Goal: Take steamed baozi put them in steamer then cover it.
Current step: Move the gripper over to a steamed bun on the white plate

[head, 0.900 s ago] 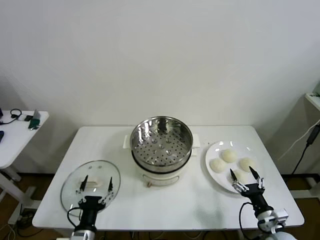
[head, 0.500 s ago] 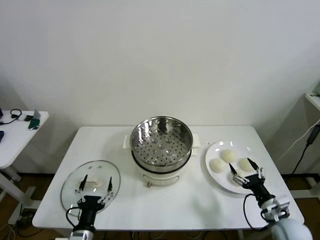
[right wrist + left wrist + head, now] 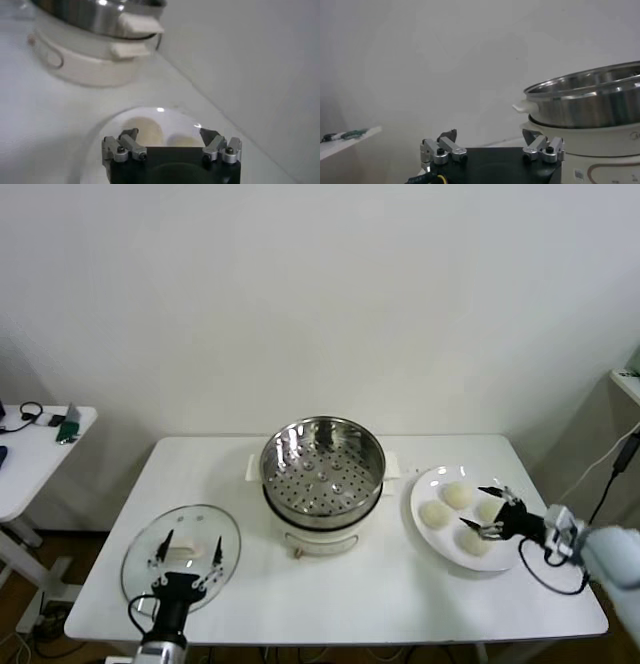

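**Right gripper spread over the plate of baozi**

Your right gripper reaches in from the right side of the table and sits over the white plate, its fingers spread wide. In the head view the fingertips bracket the right-hand part of the plate, with one baozi just below the lower finger and another between the two fingers. You cannot tell from here whether the fingers touch either bun. Two more baozi lie on the left half of the plate, clear of the gripper. In the right wrist view the open fingers frame the plate with two buns showing ahead.

The steamer stands in the middle of the table on its white pot base, uncovered, with its perforated bottom showing and no bun inside. It sits to the left of the plate, near but apart.

The cover lies flat on the table at front left, well apart from the steamer. Your left gripper hangs over its near edge with fingers spread, holding nothing.

A side table stands at the far left.
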Tool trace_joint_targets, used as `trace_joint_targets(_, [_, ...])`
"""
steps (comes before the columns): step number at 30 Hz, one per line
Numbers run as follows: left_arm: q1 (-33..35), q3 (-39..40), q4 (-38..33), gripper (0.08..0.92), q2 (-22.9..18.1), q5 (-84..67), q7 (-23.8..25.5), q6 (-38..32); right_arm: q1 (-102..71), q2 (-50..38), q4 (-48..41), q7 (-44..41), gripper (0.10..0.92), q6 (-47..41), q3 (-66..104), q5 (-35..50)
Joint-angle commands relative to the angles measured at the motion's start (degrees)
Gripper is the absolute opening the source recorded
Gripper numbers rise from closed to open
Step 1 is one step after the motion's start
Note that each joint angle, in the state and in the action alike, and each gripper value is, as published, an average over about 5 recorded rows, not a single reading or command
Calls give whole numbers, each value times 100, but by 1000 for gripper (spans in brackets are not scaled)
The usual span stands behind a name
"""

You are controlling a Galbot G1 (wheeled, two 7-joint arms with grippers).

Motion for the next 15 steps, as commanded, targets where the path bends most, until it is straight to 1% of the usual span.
trace_joint_targets(1, [-16,-69,-34,823,83,-12,17,82,3780,-647,-1555,-1371,823,20,-3575,-633])
trace_joint_targets(5, [33,-88,-108,823,113,-117,-9,220,4983,-286,-2194,-1504,823,254,-4891,-592])
trace_joint_targets(8, [46,-82,-220,823,125,-305,-31,410,5548,179,-2726,-1576,823,436,-5647,-703])
trace_joint_targets(15, [-30,-160,-292,823,152,-269,-81,524,5858,1263,-3760,-1648,823,707,-6249,-988])
